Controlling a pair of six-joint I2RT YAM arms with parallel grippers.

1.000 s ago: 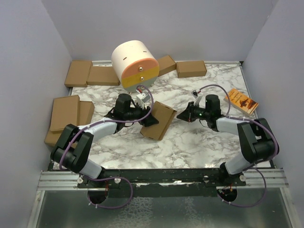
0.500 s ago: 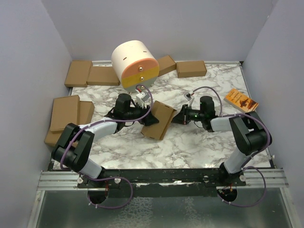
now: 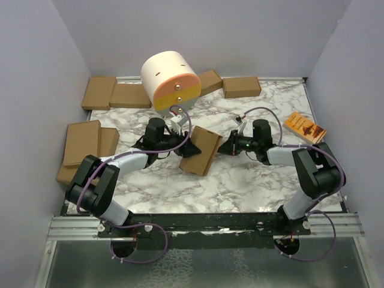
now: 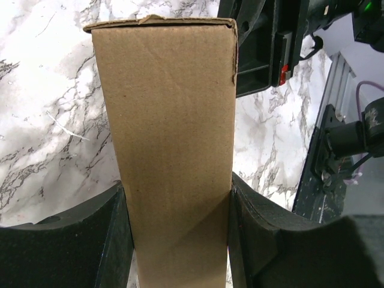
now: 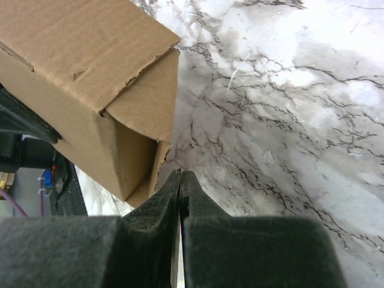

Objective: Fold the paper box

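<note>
Plain brown cardboard box [image 3: 203, 151], already a flat rectangular shape, is clamped across its broad faces between the fingers of the left end effector [image 4: 178, 191] and held tilted over the white marble bench [image 3: 252, 180]. Right end effector [image 5: 180, 180] is pinched closed on nothing, with the box's end just ahead of its tips. End flap [image 5: 143, 114] there looks untucked and slightly gaping, though the view is poor. Body formed; closing that end remains.

The paper box [image 4: 171, 108] is cut off below, probably inside the left pincer [image 4: 177, 198].
</note>
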